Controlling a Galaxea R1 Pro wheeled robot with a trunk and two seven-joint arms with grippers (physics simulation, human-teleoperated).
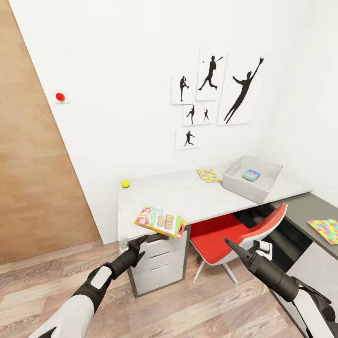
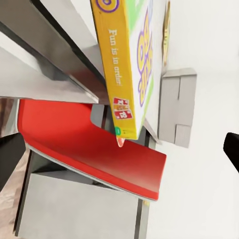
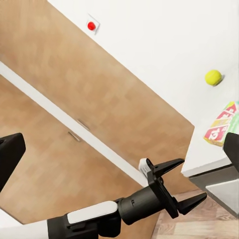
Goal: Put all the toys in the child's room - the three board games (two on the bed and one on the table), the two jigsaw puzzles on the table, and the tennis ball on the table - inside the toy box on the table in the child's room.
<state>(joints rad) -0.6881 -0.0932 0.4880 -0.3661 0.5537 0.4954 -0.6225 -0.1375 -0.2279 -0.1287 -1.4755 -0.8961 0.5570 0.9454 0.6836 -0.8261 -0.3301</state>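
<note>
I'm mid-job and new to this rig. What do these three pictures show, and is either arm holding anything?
This is a two-armed robot. The large picture comes from its head and looks down over both arms. The other two come from a camera at each wrist.

On the desk lie a game at the front edge, a ball, a puzzle and the toy box, which has a small blue item inside. A second puzzle lies on the dark section.

The left gripper is just by the game, jaws open and empty. The right gripper, near the red chair, is also open.
</note>
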